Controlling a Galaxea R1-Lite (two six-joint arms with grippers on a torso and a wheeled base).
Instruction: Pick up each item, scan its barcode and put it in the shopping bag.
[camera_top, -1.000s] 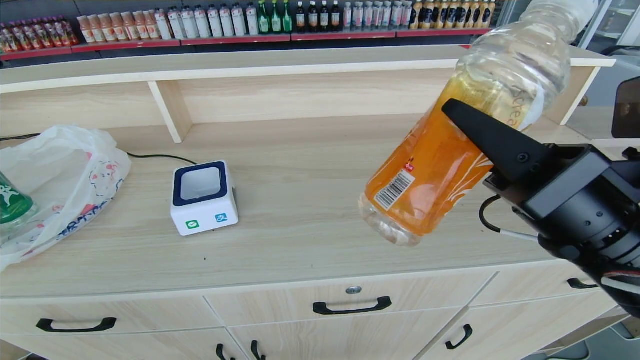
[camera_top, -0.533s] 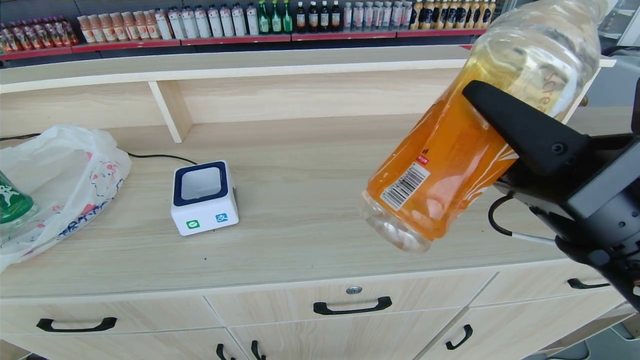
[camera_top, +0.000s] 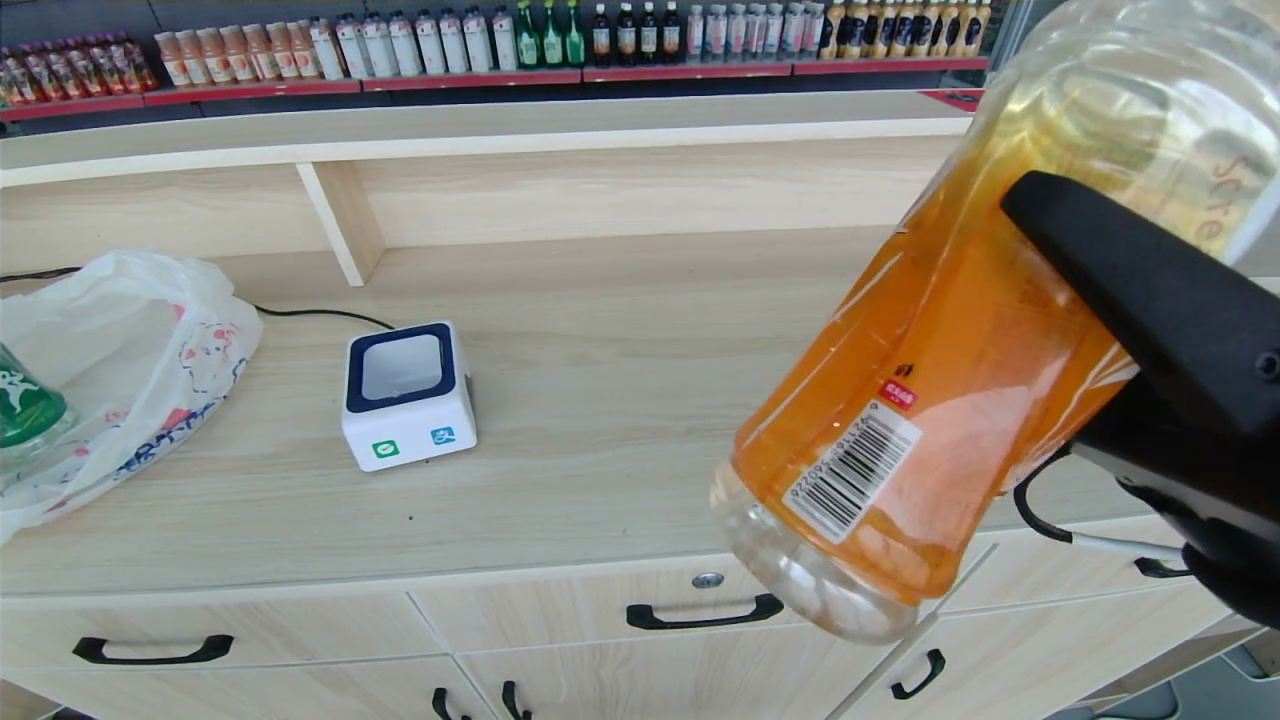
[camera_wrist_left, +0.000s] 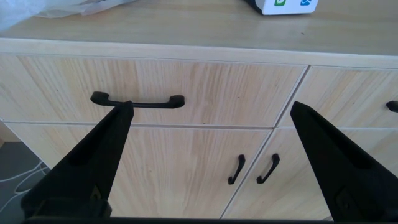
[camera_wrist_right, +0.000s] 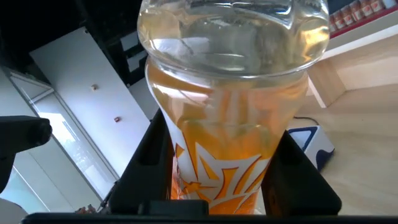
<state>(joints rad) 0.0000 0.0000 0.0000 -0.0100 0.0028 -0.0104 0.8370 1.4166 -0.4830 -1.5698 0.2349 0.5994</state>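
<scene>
Two hands share this checkout scene. The left hand (camera_wrist_left: 211, 106) hangs low before the drawer fronts (camera_wrist_left: 186, 93), its fingers spread wide and holding nothing, likely parked out of the way.

On the counter (camera_top: 600, 400), far left, the shopping bag (camera_top: 130, 350) lies slumped with its mouth facing the middle, ready to take items. A green item (camera_top: 25, 410), probably a bottle though the frame edge cuts it off, already sits inside.

Near the bag stands the white scanner (camera_top: 405, 395), its dark-rimmed window facing up, so a code must be turned downward over it.

Far right, well apart from the scanner, the right hand (camera_wrist_right: 222, 143) is clamped on the middle of an orange drink bottle (camera_top: 960, 380). It holds the bottle up off the counter and tilted, base lowest. The barcode (camera_top: 850, 470) faces up and outward, not yet toward the window.
</scene>
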